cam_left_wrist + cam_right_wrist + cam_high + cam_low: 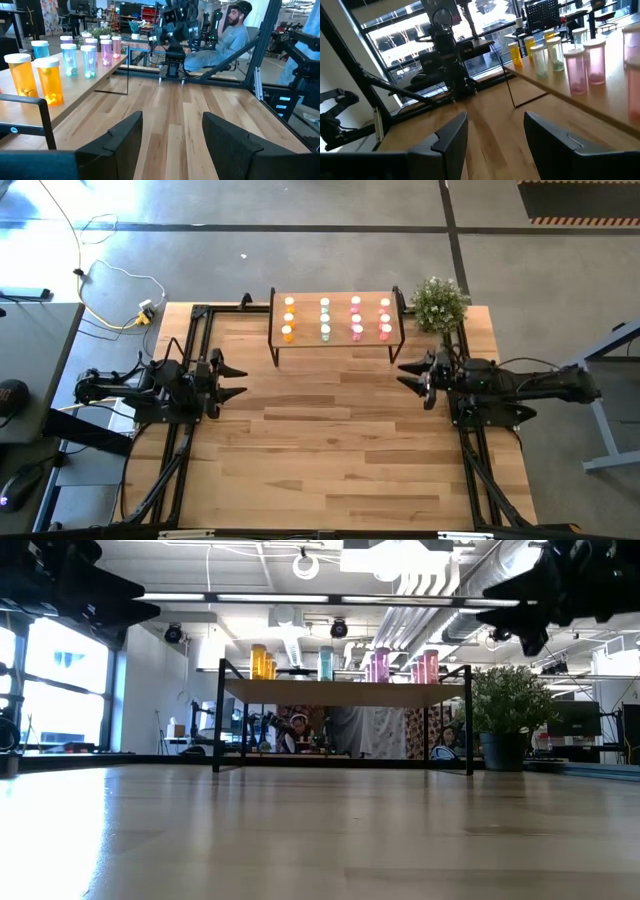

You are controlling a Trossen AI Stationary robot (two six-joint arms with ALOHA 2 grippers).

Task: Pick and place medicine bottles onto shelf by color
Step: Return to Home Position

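1. Shelf (340,320): a small light-wood board on thin black legs. It stands at the far edge of the table (330,445), about midway across.
2. Twelve bottles stand on it, all upright, with white caps and translucent bodies.
3. They form four columns of three, one colour per column. The orange bottles (289,318) are at the left arm's end, then the pale green bottles (325,318), then the pink bottles (355,318). The reddish-pink bottles (385,318) are at the right arm's end.
4. The columns are evenly spaced. Within a column the bottles sit close together but do not touch. Something small lies in the bottom of several.
5. Left gripper (238,380): it is off the shelf's left end and nearer the table's near side, pointing toward the table's middle. Its fingers are spread and hold nothing. The orange column is nearest to it, and well apart.
6. Right gripper (405,376): it mirrors the left one off the shelf's right end, pointing inward. Its fingers are also spread and empty. The reddish-pink column is nearest to it, and not touching.
7. Both grippers hang clear of the tabletop.
8. A potted plant (440,303) sits just beside the shelf's right end.
9. A seated person (222,42) is beyond the table, behind the right arm.
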